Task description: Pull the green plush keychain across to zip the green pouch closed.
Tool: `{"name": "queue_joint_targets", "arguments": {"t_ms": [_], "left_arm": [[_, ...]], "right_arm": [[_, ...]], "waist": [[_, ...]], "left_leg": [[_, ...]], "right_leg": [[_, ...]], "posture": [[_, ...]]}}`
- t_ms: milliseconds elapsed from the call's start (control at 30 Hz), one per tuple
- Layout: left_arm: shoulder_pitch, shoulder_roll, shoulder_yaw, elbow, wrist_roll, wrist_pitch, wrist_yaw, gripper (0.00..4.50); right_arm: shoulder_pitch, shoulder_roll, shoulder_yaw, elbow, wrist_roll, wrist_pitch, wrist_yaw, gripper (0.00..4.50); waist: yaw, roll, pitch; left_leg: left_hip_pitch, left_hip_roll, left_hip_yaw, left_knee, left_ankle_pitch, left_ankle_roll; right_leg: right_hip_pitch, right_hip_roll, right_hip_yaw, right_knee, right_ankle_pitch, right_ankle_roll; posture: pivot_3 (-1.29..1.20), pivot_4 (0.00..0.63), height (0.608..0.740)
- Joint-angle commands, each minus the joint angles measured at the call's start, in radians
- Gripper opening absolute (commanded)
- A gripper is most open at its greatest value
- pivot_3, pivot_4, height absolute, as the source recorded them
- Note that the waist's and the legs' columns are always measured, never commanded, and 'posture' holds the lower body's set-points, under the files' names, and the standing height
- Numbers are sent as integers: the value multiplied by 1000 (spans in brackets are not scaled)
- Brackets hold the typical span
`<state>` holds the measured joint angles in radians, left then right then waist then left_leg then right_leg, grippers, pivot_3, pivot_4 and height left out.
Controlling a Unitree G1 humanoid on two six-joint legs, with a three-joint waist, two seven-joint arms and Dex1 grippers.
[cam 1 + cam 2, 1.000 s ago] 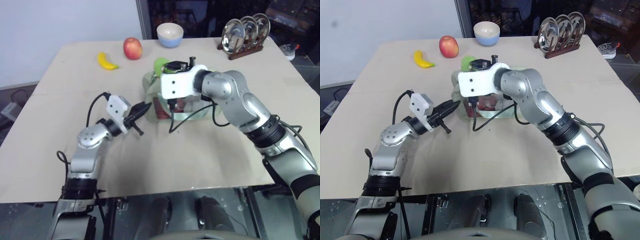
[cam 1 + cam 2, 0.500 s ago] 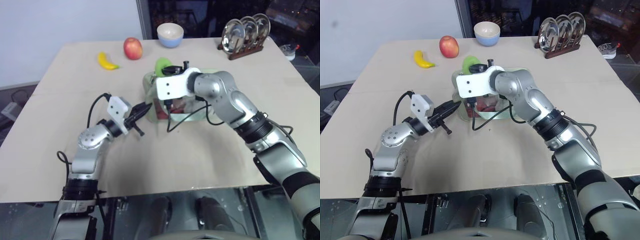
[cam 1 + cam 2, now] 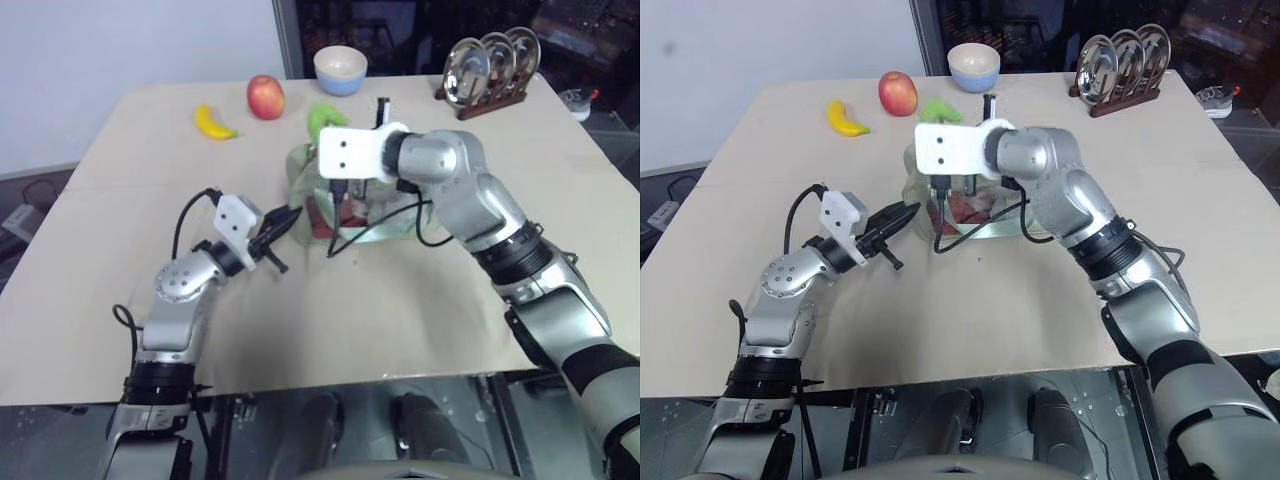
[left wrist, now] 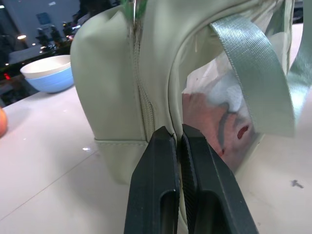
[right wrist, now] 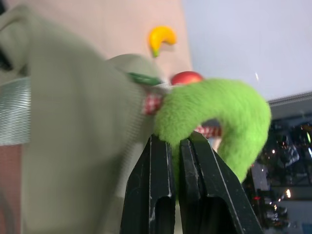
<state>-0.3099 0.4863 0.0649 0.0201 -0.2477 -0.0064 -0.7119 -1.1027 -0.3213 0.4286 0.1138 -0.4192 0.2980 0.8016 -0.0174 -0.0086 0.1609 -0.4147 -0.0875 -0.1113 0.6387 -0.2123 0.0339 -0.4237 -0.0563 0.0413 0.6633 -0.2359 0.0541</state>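
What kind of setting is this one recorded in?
Probably a staged kitchen or dining tabletop in a lab. On the pale table sit a banana, an apple, a blue bowl and a rack of metal plates, with dark glass behind.

Green pouch (image 3: 300, 170): partly hidden behind right arm. Green plush keychain (image 3: 322, 119): lower part covered by wrist block at 6 o'clock. Pouch contents (image 4: 214, 117) behind clear window: reddish, unidentifiable. Zipper position: pull near the top of the pouch
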Motion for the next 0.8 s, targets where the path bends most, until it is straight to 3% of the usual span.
{"name": "queue_joint_targets", "arguments": {"t_ms": [33,633,800], "left_arm": [[11,14,-3,27,40,23,28,0],[27,15,-1,68,60,45,116,0],[29,15,1,61,60,41,132,0]], "right_arm": [[-51,-14,-84,-84,32,62,3,35],[-80,-160,-166,104,10,48,-210,35],[-66,-158,-175,75,72,7,-206,35]], "waist": [[-1,0,0],[2,0,0],[1,0,0]], "left_leg": [[0,0,0,0,0,0],[0,0,0,0,0,0],[-1,0,0,-1,0,0]], "right_leg": [[0,0,0,0,0,0],[0,-1,0,0,0,0],[0,-1,0,0,0,0]], "posture": [[0,150,740],[0,150,740],[0,150,740]]}}
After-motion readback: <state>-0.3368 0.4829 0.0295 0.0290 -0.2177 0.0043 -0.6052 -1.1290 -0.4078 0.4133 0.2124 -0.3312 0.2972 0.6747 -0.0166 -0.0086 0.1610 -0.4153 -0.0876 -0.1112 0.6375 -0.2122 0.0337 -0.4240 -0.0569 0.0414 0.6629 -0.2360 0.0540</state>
